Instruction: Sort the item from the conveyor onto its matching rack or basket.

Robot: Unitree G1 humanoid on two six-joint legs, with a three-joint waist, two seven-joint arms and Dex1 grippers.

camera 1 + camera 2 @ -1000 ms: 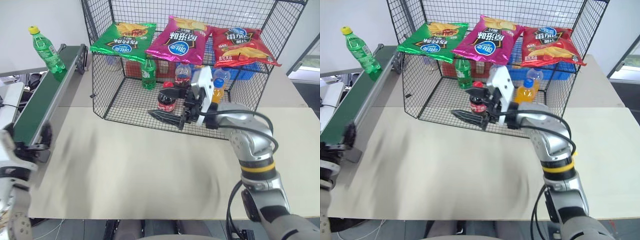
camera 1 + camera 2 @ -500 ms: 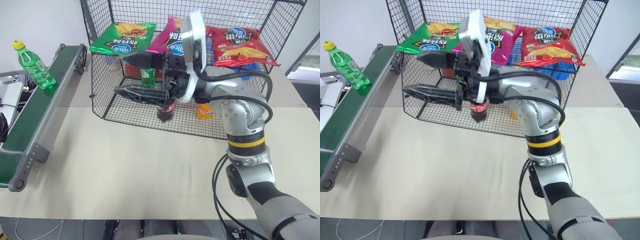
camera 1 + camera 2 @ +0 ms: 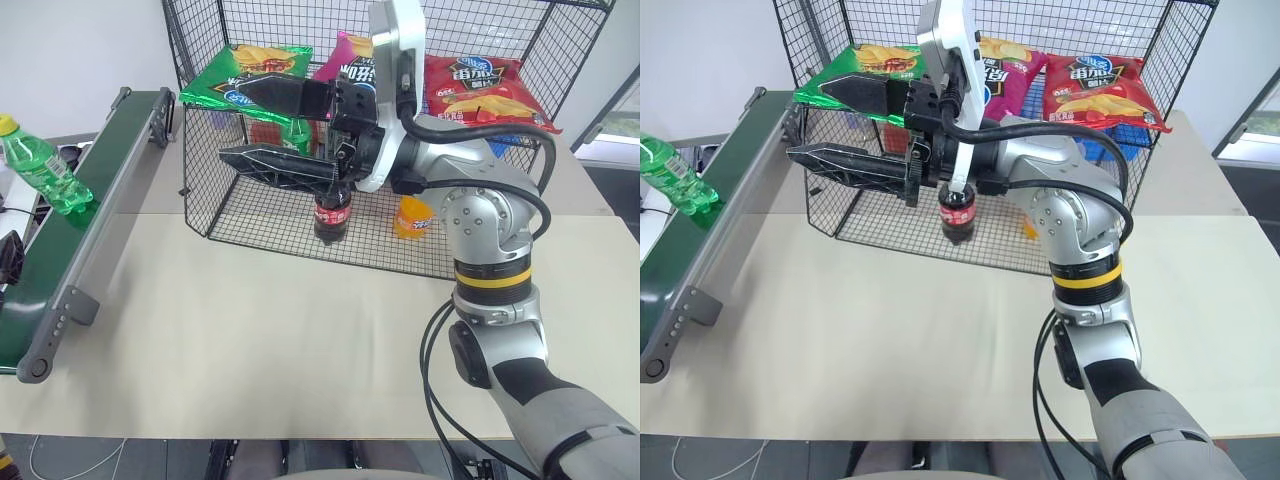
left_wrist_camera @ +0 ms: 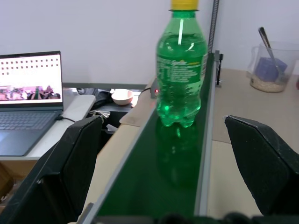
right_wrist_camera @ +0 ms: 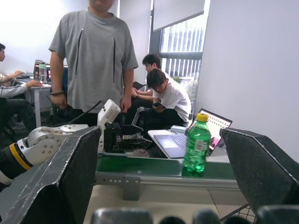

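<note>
One item: small clear-green plastic soda bottle with yellow cap, upright on long dark green conveyor belt
Left gripper: spread wide, empty, facing bottle
Right gripper: spread wide, empty, before black wire-mesh cage rack

Clear-green bottle with yellow cap, dark green conveyor belt, black wire-mesh rack

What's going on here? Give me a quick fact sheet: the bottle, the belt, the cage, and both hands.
bottle: green soda bottle with yellow cap, standing upright on the belt
belt: dark green conveyor along the robot's left table edge
cage: black wire rack; chip bags on the upper shelf, drinks on the floor
left hand: left hand open, facing the bottle, empty
right hand: right hand open, raised before the cage, empty
</note>
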